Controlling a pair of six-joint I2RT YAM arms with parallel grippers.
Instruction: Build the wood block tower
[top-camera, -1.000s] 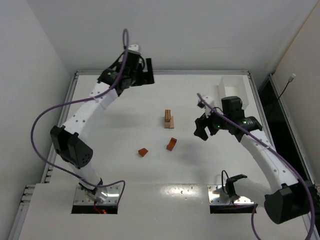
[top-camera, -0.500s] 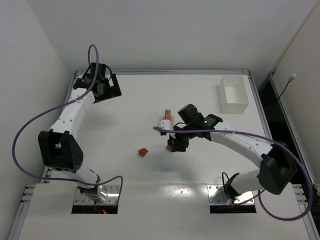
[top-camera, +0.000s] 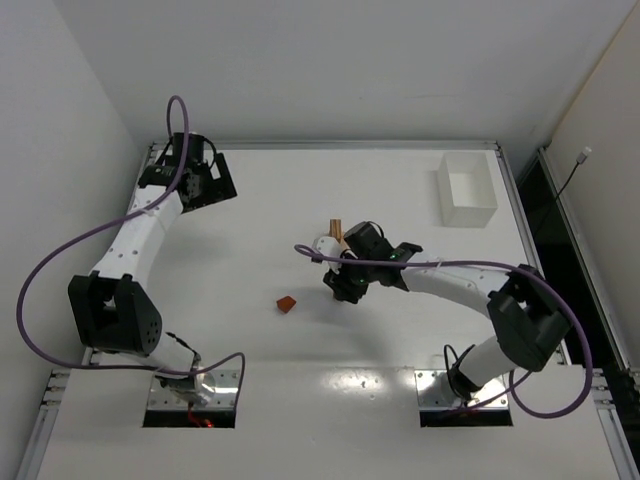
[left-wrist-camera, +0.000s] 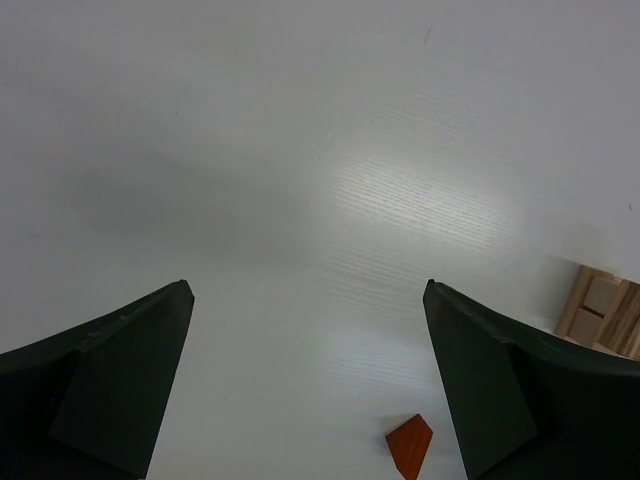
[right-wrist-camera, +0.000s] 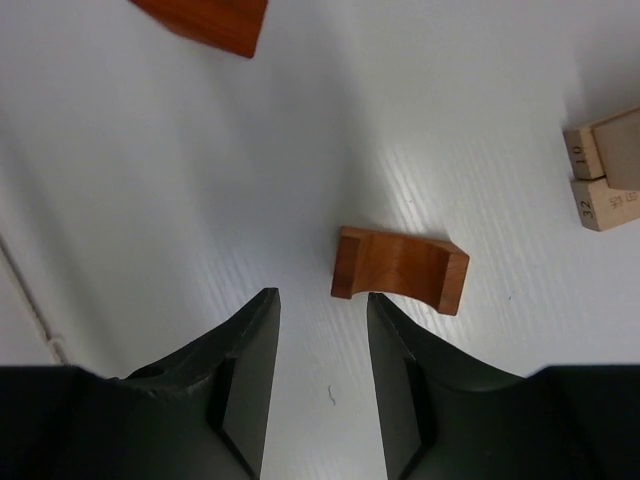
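The tower's base is a few light tan blocks (top-camera: 336, 233) near the table's middle, also seen in the right wrist view (right-wrist-camera: 603, 170) and the left wrist view (left-wrist-camera: 603, 310). A reddish-brown arch piece (right-wrist-camera: 400, 270) lies on the table just beyond my right gripper (right-wrist-camera: 320, 298), which is open and empty; the top view hides the arch under that gripper (top-camera: 343, 286). A small reddish-brown block (top-camera: 287, 303) lies to the left, also in the left wrist view (left-wrist-camera: 410, 445) and the right wrist view (right-wrist-camera: 205, 20). My left gripper (top-camera: 212, 182) is wide open at the back left.
A white rectangular tray (top-camera: 466, 190) stands at the back right. The right arm stretches across the table's middle right. Raised table edges run along the back and sides.
My right arm has swung left from near the tray and now hovers over the arch piece. My left arm has moved from the back centre to the back left corner.
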